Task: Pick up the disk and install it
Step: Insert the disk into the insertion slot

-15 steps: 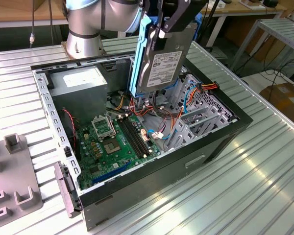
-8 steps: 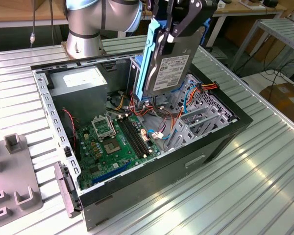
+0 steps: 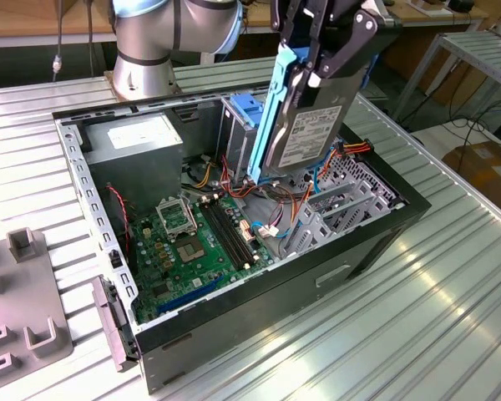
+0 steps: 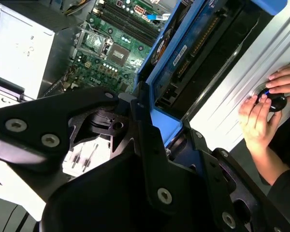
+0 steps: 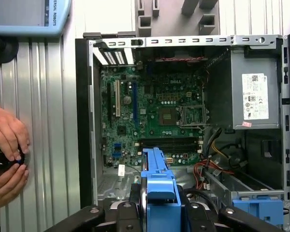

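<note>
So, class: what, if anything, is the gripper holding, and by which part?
The gripper holds the disk by its upper end, clamped at the blue carrier bracket, tilted above the open computer case.

Premises: a robotics laboratory or test workshop, not a domestic or office setting.

Grounds:
- The work surface is a ribbed aluminium-profile table, with a second metal-framed table beyond it.
- An industrial robot arm stands on the table behind a desktop computer case, which lies open on its side with the motherboard exposed.
- A grey slotted fixture block sits at the exterior view's left.
- Loose cables and a cardboard box lie below table level (housekeeping informal).
- In the first wrist view, a person's hands rest on a small black device on the table top.
</note>
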You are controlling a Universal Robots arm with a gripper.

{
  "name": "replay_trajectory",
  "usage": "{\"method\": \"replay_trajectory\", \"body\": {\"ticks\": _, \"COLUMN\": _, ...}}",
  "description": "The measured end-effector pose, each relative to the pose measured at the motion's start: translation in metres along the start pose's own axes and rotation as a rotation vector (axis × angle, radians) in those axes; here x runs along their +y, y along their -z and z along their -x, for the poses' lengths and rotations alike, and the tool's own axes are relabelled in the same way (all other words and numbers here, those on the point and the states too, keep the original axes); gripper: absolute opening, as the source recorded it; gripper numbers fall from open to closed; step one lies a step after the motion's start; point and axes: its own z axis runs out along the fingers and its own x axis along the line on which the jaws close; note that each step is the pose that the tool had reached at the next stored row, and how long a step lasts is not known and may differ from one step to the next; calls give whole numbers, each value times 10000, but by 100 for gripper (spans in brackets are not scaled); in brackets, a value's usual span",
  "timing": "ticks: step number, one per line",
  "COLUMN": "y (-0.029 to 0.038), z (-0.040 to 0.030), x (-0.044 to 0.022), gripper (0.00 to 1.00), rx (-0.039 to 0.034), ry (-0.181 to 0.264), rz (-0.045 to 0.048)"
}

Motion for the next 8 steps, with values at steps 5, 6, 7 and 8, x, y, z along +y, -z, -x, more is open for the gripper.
{"method": "replay_trajectory", "body": {"ticks": 5, "y": -4, "z": -89, "x": -72, "gripper": 37, "rx": 1, "ry": -2, "rz": 3}}
{"method": "replay_trajectory", "body": {"ticks": 6, "y": -5, "z": -104, "x": -87, "gripper": 37, "rx": 1, "ry": -2, "rz": 3}}
{"method": "replay_trajectory", "body": {"ticks": 7, "y": -5, "z": -115, "x": -101, "gripper": 37, "rx": 1, "ry": -2, "rz": 4}}
{"method": "replay_trajectory", "body": {"ticks": 8, "y": -6, "z": -129, "x": -126, "gripper": 37, "rx": 1, "ry": -3, "rz": 5}}
